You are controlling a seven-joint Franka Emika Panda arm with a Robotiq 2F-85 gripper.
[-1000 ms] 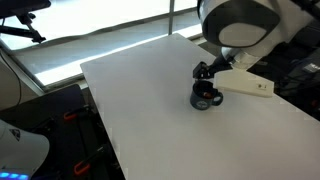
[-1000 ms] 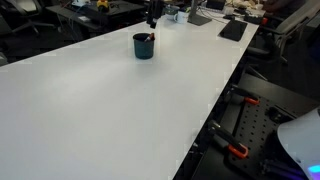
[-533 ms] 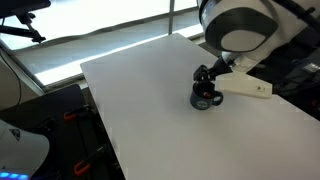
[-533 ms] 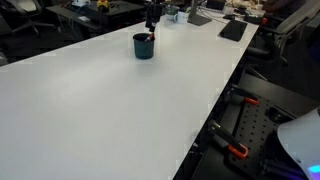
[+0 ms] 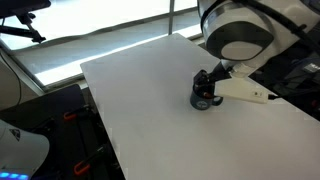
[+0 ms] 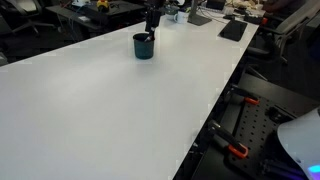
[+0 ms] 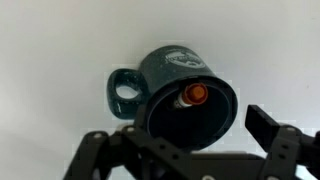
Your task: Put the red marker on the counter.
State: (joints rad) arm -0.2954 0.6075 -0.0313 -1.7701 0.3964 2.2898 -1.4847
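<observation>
Descent marks the change: against the frame half a second earlier, the gripper (image 5: 206, 79) sits slightly lower, closer to the dark mug (image 5: 205, 98) directly beneath it, and the white arm link (image 5: 245, 91) behind it tilts further down. In the wrist view its fingers (image 7: 270, 135) stand wide apart, holding nothing. The red marker (image 7: 193, 94) stands inside the mug below the gripper, its orange-red end and part of its white shaft showing; the rest is hidden in the dark interior. The mug rests on the white counter (image 5: 130, 90). In an exterior view the gripper (image 6: 152, 16) is small and dark against background clutter, its jaws indistinct.
</observation>
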